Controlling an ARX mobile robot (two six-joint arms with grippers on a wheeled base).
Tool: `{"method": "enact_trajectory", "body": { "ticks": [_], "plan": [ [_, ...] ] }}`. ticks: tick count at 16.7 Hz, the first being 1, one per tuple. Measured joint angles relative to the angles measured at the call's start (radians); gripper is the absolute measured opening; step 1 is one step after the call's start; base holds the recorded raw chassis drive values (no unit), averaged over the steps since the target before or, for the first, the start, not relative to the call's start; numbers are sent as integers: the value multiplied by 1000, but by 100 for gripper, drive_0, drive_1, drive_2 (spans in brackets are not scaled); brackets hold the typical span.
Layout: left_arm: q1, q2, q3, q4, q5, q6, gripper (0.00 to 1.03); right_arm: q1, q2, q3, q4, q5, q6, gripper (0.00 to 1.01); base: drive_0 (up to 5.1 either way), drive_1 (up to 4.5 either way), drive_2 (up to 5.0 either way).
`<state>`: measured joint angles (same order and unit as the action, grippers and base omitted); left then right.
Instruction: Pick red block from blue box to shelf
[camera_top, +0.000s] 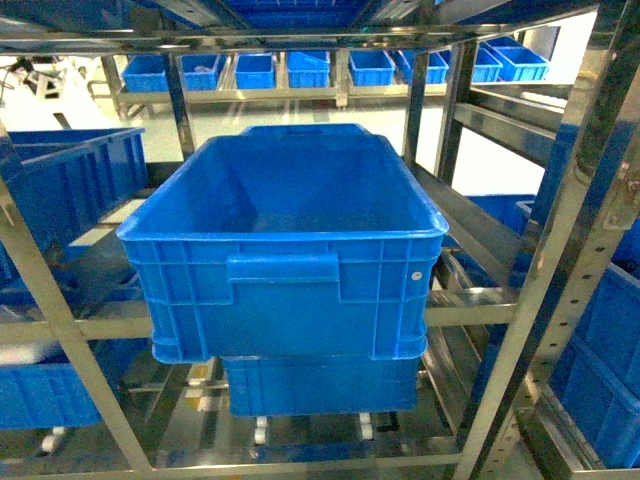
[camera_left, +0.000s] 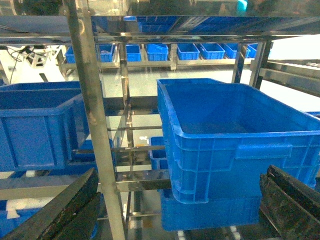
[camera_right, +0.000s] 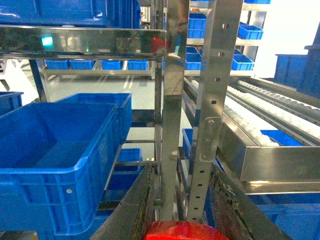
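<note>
My right gripper (camera_right: 181, 220) clamping one red block (camera_right: 179, 231) between two fingers before the shelf (camera_right: 216, 90) upright, my left gripper (camera_left: 175, 210) spreading wide, two stacked royal-blue crates (camera_top: 290, 240) sitting ahead.

A large crate (camera_top: 285, 245) is sitting on the shelf (camera_top: 590, 230), at the front edge of its middle tier, over another crate (camera_top: 320, 385) below. A further crate (camera_top: 75, 175) is standing to its left, and a row of small bins (camera_top: 330, 68) is lining a rack far behind.
</note>
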<state>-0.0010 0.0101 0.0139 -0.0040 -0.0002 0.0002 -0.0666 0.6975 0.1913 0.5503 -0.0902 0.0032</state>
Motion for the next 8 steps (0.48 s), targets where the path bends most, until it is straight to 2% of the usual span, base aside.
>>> {"method": "enact_trajectory", "body": {
  "ticks": [6, 8],
  "plan": [
    [0, 0, 0, 0, 0, 0, 98, 0, 0, 0, 0, 0, 0, 27, 0, 0, 0],
    [0, 0, 0, 1, 2, 0, 98, 0, 0, 0, -1, 1, 0, 27, -421, 209, 209]
  ]
}}
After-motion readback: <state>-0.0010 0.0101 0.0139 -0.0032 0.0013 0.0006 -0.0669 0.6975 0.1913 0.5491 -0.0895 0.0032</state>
